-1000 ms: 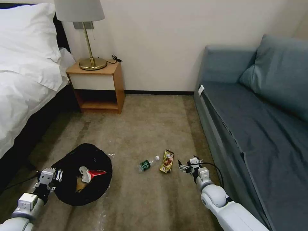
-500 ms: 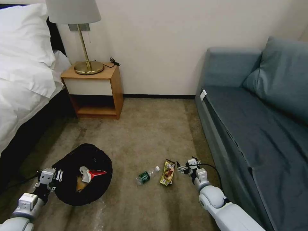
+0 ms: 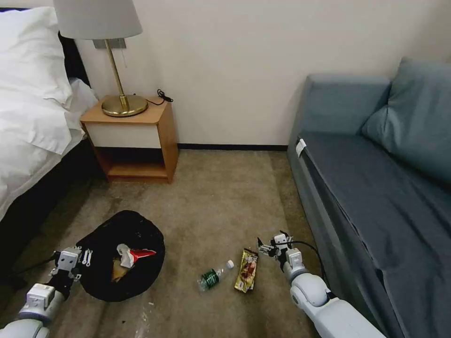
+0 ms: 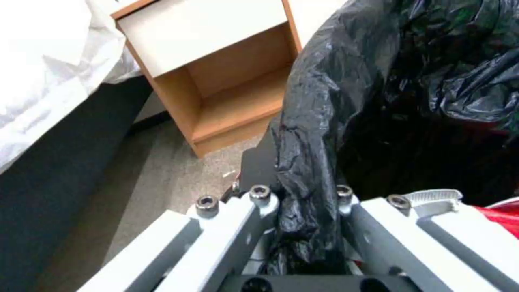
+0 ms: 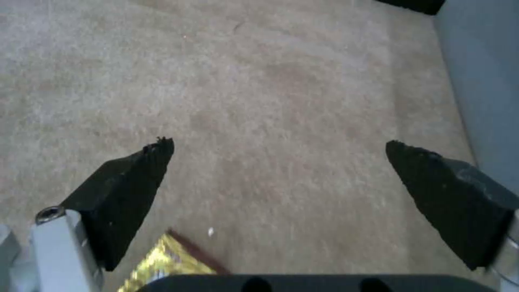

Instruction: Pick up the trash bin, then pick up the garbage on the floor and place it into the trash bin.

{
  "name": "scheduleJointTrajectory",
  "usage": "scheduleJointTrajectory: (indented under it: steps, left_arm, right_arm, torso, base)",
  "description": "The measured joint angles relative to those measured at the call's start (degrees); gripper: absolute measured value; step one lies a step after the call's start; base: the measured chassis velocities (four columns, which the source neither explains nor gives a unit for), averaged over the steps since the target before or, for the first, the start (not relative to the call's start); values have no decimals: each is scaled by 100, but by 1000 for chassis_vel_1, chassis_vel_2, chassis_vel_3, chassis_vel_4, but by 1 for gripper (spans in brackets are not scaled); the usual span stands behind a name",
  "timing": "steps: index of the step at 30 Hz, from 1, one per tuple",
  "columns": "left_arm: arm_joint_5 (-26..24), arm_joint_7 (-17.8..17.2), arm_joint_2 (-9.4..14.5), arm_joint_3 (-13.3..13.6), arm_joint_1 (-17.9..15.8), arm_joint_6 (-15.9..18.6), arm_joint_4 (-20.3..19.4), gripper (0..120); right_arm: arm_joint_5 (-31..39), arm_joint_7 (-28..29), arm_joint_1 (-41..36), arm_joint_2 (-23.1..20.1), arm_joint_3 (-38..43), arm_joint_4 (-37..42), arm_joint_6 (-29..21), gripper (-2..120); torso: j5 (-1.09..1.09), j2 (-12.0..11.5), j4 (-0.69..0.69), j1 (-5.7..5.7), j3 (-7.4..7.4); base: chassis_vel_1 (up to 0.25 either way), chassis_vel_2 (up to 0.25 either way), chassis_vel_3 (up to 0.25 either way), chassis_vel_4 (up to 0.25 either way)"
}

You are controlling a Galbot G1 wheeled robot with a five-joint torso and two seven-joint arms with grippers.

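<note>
The left gripper (image 4: 305, 202) has its fingers clamped on the crinkly black bag at the rim of the bin (image 3: 123, 253), which sits low by the bed (image 3: 33, 117) with a red-and-white wrapper (image 3: 134, 255) inside. The right gripper (image 3: 268, 247) hangs over the soft tan carpet (image 3: 216, 197) with its fingers wide apart, close to the blue sofa (image 3: 376, 188). Just beside it lies a shiny gold packet (image 3: 247, 276), with a clear bottle (image 3: 214, 275) next to that, and a wooden nightstand (image 3: 134, 141) stands far back by the wall.
</note>
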Motion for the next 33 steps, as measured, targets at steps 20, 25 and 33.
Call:
scheduleJointTrajectory:
  steps: [20,25,33]
  left_arm:
    - [-334,213,168,63,-332,109,567,3]
    - [-300,276,221,117,-332,166,592,3]
    - [-217,367,243,171,-359,139,800,3]
  right_arm:
    - [822,-290,1512,594,-1565,-1242,-714,100]
    - [1135,-458,2009,601,-1991,-1620,-902,100]
    - [1856,-412,2165,62,-2477,-1435,-1568,100]
  torso:
    - [0,0,1,0,0]
    - [1,0,1,-1,0]
    - [1,0,-2,-1,0]
  base:
    - [-9,8,8,-6]
    - [0,0,0,0]
    - [0,0,0,0]
